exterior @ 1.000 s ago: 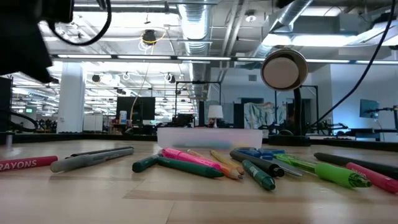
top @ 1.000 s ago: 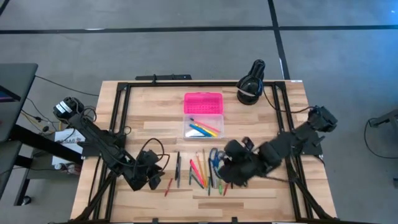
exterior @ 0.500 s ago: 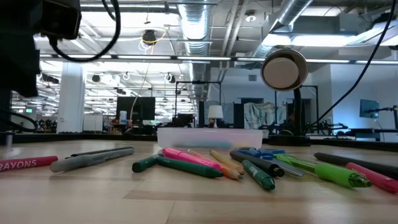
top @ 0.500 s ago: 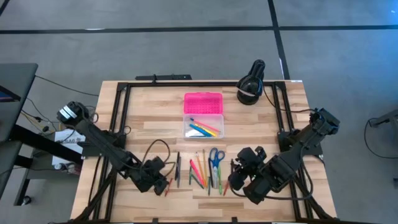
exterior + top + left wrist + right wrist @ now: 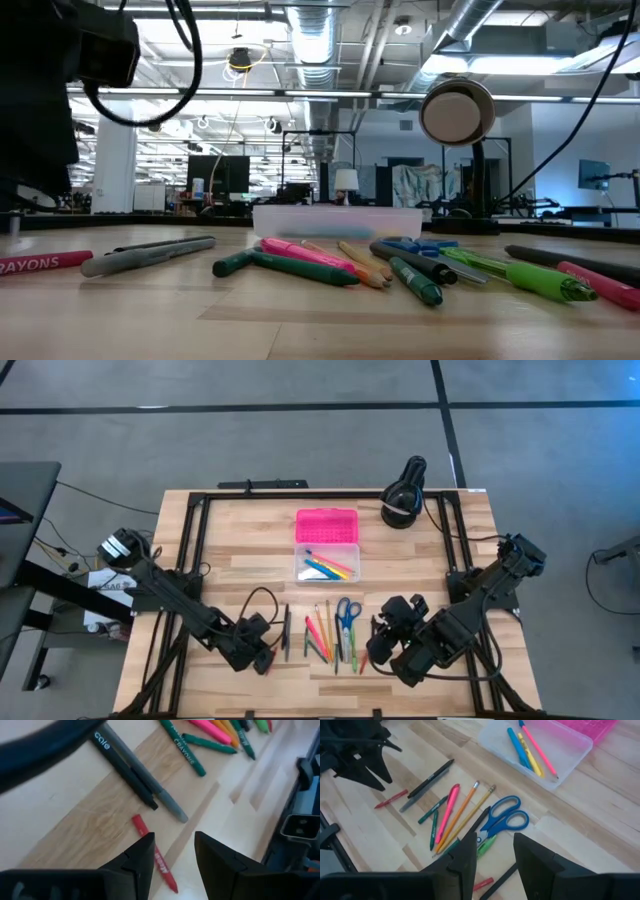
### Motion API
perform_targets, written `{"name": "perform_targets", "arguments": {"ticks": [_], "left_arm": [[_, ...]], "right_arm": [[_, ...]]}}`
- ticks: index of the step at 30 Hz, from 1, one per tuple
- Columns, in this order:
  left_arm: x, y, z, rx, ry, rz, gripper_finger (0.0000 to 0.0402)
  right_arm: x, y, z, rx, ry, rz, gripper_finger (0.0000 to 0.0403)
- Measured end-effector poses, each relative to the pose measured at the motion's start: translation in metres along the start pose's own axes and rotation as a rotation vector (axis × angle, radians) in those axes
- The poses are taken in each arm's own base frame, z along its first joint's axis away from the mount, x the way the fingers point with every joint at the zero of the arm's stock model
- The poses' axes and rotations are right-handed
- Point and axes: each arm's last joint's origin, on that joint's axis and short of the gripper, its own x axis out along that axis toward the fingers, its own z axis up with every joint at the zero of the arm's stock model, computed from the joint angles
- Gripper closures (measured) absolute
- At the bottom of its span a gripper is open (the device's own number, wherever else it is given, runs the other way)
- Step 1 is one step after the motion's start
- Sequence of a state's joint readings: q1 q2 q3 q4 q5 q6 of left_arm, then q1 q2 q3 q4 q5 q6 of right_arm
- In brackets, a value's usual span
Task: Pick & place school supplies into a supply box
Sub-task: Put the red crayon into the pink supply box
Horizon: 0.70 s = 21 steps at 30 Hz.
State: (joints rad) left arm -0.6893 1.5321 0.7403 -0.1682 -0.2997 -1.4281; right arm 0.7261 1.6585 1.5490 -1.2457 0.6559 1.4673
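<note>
The red crayon [image 5: 154,855], light, stiff and brittle, is best taken mid-shaft by the left gripper [image 5: 172,851], whose fingers are parted above it; the right gripper [image 5: 492,851] is likewise parted.

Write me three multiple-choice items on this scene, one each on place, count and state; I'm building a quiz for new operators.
1. Where do the blue-handled metal scissors lie?
A. on the wooden table
B. in the box
C. in a tool

2. How many supplies lie in the clear plastic box with the pink lid?
A. none
B. three
C. eight

3. How does the left tool stand?
A. shut on a marker
B. open over the red crayon
C. resting in the box

Answers: 1 A, they lie among the loose pens; 2 B, blue, yellow and pink sticks show inside; 3 B, its fingers straddle the crayon, apart.
</note>
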Motion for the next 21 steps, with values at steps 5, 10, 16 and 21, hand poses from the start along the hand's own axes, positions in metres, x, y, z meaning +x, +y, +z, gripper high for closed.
{"name": "perform_targets", "arguments": {"ticks": [5,10,16,21], "left_arm": [[0.016,-0.002,-0.006,0.03,0.053,0.045,0.0269],[0.031,-0.007,-0.011,0.063,0.084,0.101,0.0269],[0.035,-0.013,-0.011,0.107,0.098,0.161,0.0269],[0.035,-0.01,-0.01,0.111,0.109,0.207,0.0269]], "right_arm": [[0.0,0.0,0.0,-0.007,0.002,-0.002,0.028],[0.0,-0.001,0.0,-0.013,0.003,-0.006,0.028],[0.0,-0.001,0.0,-0.014,0.004,-0.006,0.028],[0.0,-0.001,0.0,-0.013,0.004,-0.006,0.028]]}}
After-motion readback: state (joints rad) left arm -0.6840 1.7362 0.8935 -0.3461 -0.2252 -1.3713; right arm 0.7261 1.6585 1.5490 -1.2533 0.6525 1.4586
